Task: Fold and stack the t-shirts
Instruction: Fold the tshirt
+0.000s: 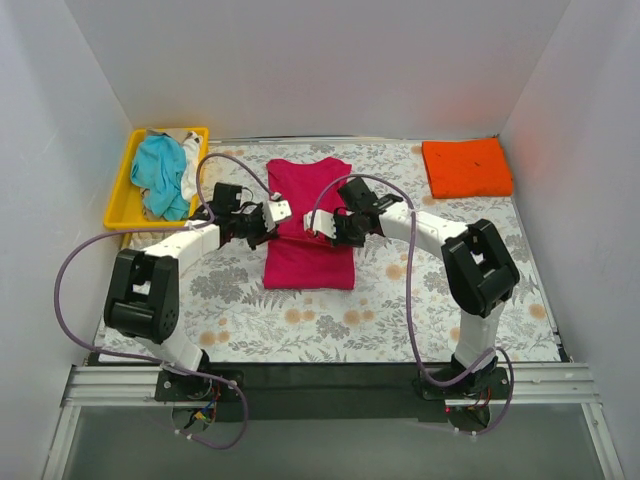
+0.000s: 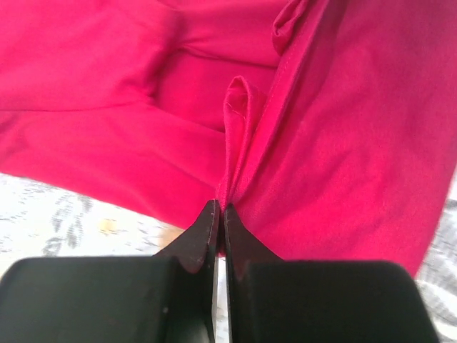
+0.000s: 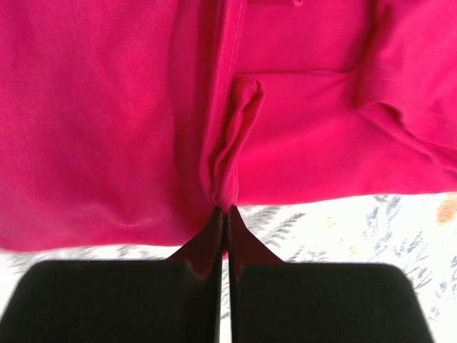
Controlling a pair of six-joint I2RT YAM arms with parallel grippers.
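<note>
The pink shirt (image 1: 310, 262) lies midway between the tabletop's (image 1: 400, 310) side edges; my left claw (image 2: 220, 209) is clamped tight on its left edge, my right claw (image 3: 223, 211) on its right.

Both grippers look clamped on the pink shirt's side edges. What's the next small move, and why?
Probably open both grippers, together. The left gripper and right gripper are each shut on a pucker of the magenta t-shirt at opposite side edges, about mid-length; an even lift should start the crosswise fold.
</note>
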